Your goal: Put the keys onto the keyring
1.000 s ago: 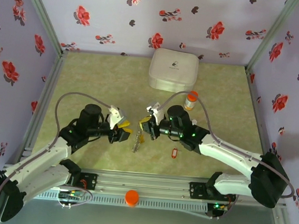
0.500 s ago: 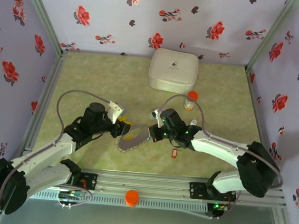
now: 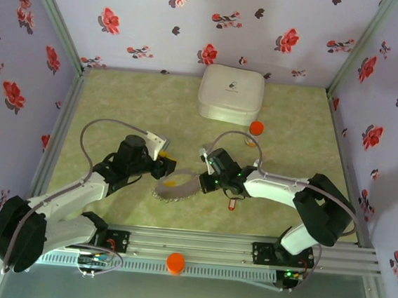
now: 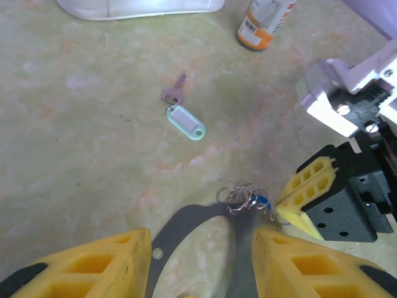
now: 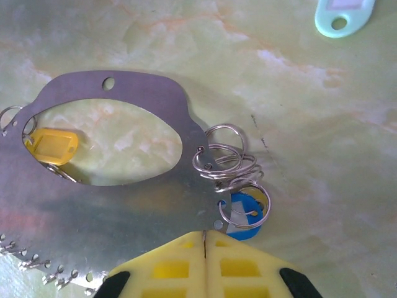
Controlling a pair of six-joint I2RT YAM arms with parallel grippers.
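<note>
The large, flat, grey metal keyring (image 3: 176, 186), edged with tiny beads, is found at the front middle of the green marbled counter (image 3: 118, 106), spanning the gap between the two arms. Whether it is lifted or resting cannot be told. The yellow right fingers (image 5: 167, 268) are pressed together on its rim, just beside a tangle of small silver split rings (image 5: 226, 160) and a blue plastic key tag (image 5: 248, 228) hung there. A yellow plastic key tag (image 5: 53, 144) is seen through the oval opening, hooked at the opposite rim. The yellow left fingers (image 4: 93, 264) are spread apart well above the keyring, with nothing between them.

A pale green plastic tag with a small silvery key (image 4: 186, 121) lies loose beyond the keyring, not far from the orange-capped bottle (image 4: 263, 22). A red plastic tag (image 3: 232, 205) lies just beside the right arm. Both are judged not yet threaded.

Several risks are judged likely. The thin rim grip could let the keyring pivot or slip while the left arm fetches a tag. The tangled split rings could snag as a new key is fed on. The two sets of fingers are not far apart, so a collision could be caused by a misjudged move. The bottle could be toppled during a reach for the green tag.
</note>
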